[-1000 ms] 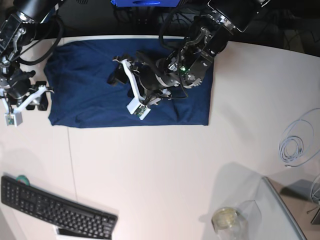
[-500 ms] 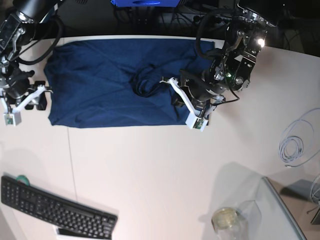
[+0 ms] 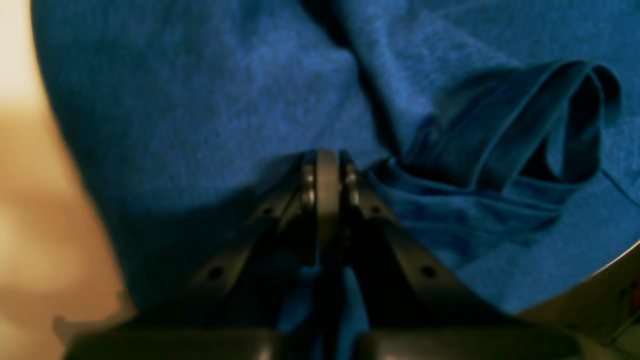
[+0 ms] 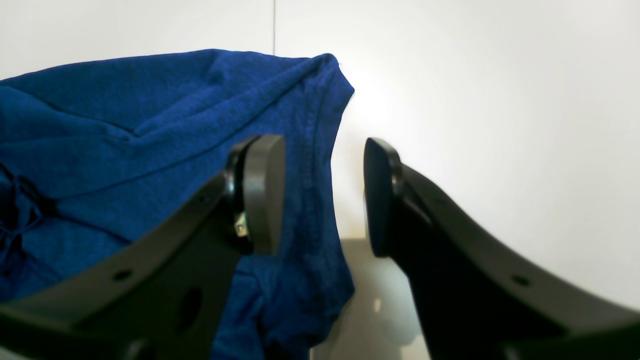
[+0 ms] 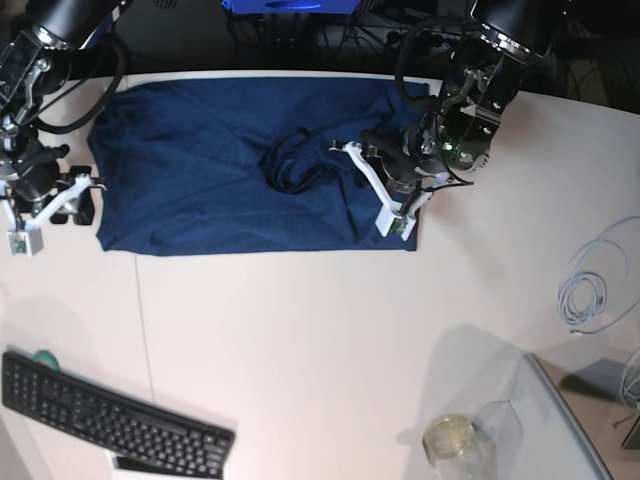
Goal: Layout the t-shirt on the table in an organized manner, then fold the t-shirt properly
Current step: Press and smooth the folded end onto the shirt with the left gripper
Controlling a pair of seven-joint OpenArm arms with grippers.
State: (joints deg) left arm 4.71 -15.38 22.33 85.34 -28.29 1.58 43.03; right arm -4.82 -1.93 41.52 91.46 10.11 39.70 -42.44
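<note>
The dark navy t-shirt [image 5: 200, 190] lies spread along the far side of the white table [image 5: 300, 350], with a bunched fold [image 5: 290, 165] in its middle. My left gripper [image 5: 338, 150] is shut on shirt fabric beside that bunch. In the left wrist view its jaws [image 3: 327, 200] are pressed together and pleats [image 3: 450, 210] run in to them, next to a ribbed loop [image 3: 550, 125]. My right gripper [image 5: 88, 195] is open and empty at the shirt's left edge. In the right wrist view [image 4: 325, 195] one finger is over the cloth [image 4: 150, 125] and the other over the bare table [image 4: 475, 75].
A black keyboard [image 5: 110, 425] lies at the front left. A glass jar [image 5: 455, 440] and a clear box [image 5: 570, 420] stand at the front right. A coiled pale cable [image 5: 590, 285] lies at the right. A thin seam [image 5: 137, 330] crosses the table.
My left gripper moved right from the shirt's middle toward its right edge, drawing fabric into a bunch, then came down and closed. The right arm has not moved.
</note>
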